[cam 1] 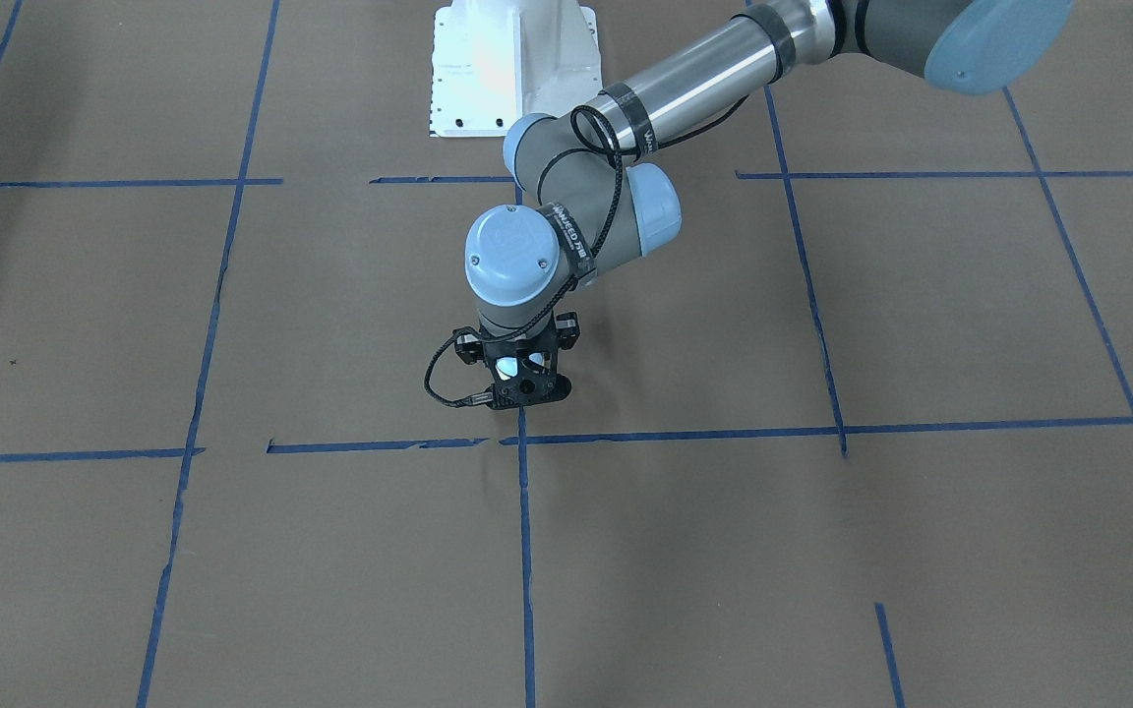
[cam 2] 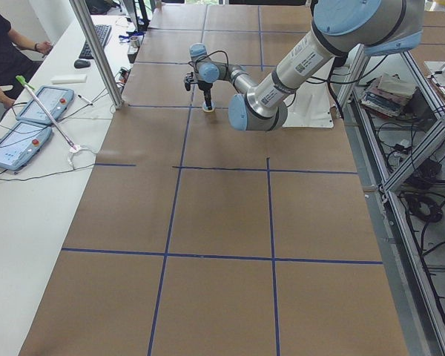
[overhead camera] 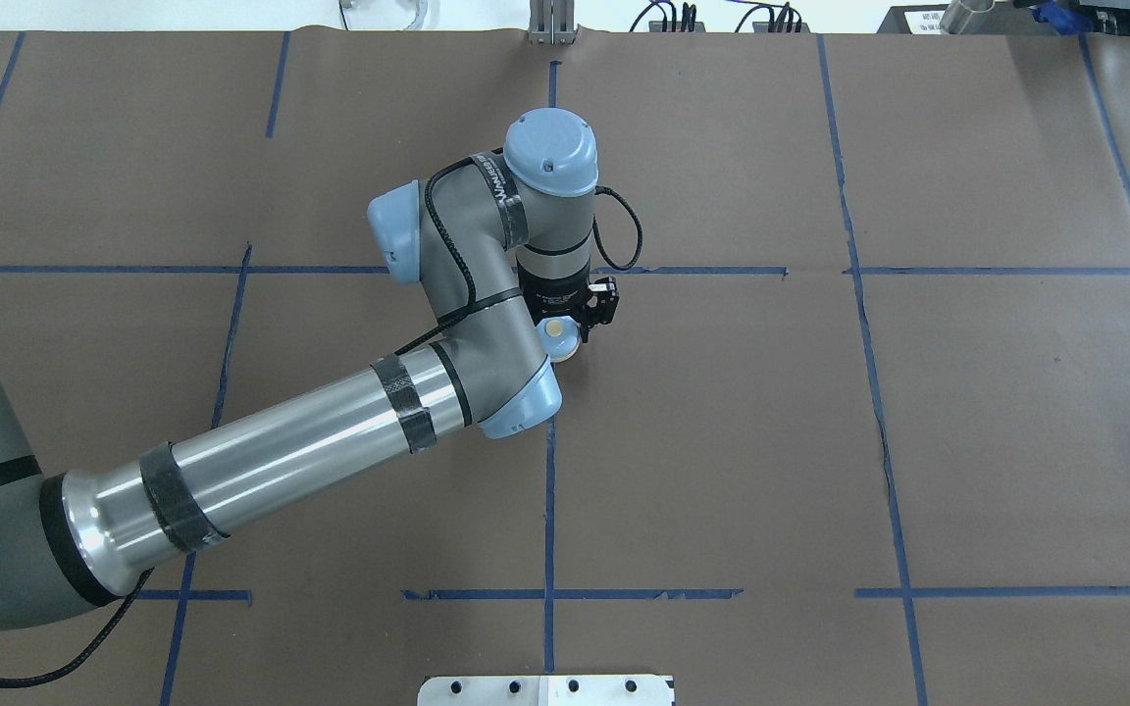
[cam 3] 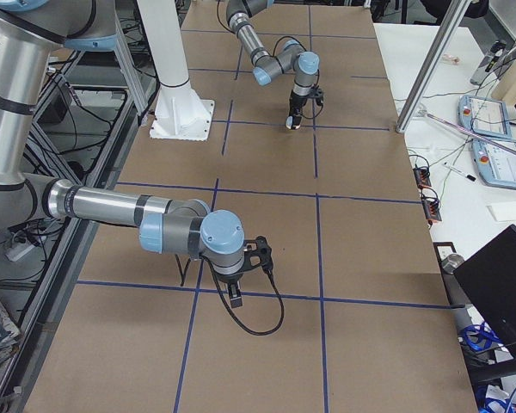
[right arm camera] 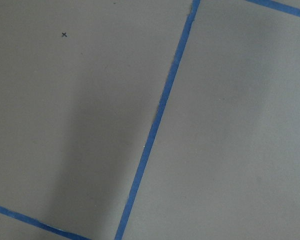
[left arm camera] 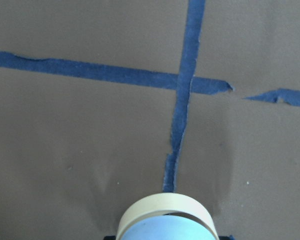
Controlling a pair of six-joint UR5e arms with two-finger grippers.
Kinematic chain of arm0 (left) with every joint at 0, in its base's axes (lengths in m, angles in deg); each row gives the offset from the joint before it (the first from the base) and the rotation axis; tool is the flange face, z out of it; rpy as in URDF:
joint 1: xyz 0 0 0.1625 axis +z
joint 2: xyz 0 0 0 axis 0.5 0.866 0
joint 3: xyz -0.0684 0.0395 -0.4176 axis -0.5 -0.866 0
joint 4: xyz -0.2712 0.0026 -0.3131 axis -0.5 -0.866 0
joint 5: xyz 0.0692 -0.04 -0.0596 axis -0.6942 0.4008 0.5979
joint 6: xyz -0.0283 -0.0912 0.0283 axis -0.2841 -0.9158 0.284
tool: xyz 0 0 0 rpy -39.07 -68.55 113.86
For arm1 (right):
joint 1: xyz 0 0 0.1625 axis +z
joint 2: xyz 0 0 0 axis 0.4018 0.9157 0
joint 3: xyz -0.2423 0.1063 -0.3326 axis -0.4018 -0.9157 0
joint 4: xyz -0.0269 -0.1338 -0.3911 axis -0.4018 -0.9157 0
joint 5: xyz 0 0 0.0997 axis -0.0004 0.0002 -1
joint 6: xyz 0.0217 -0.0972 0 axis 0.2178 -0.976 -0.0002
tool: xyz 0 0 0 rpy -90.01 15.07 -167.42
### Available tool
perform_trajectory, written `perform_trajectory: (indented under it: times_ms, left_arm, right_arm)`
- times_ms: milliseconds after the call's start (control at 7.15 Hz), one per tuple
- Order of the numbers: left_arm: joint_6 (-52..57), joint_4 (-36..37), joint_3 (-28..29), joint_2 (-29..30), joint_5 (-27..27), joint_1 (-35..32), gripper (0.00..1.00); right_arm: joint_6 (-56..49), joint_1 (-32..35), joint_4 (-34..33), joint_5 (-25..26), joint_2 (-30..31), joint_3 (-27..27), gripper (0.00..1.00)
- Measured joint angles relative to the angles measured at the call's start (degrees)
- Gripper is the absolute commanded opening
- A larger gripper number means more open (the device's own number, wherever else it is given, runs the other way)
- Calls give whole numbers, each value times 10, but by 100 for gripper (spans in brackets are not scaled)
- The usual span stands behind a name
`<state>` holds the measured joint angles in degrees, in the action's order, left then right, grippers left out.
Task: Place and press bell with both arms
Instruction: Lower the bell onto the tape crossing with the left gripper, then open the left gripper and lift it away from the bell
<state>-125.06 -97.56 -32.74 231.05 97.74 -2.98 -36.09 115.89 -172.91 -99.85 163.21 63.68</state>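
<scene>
Left arm [overhead camera: 281, 461]: silver tube banded with black tape, grey joints, light-blue caps [overhead camera: 550, 147] with small screws, a looped black cable [overhead camera: 640, 233], a white-lettered strap. Black end effector [cam 1: 515, 366]. Right arm [cam 3: 112, 206] looks alike.

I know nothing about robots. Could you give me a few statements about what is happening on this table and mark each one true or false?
1. The bell sits between the fingers of the left gripper. True.
2. The right gripper is pressing the bell. False: it hangs over the brown table cover, far from the bell.
3. Blue tape lines cross the table cover. True.
4. The bell is red. False: it is light blue and cream.
</scene>
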Motion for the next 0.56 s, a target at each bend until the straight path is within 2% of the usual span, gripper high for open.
perform_trajectory:
  times_ms: [280, 559]
  left_arm:
    - [-9, 1, -10, 0, -5, 0, 100]
    - [-28, 36, -86, -11, -5, -14, 100]
  right_arm:
    - [1, 0, 1, -1, 0, 2, 100]
    - [11, -1, 1, -22, -5, 13, 100]
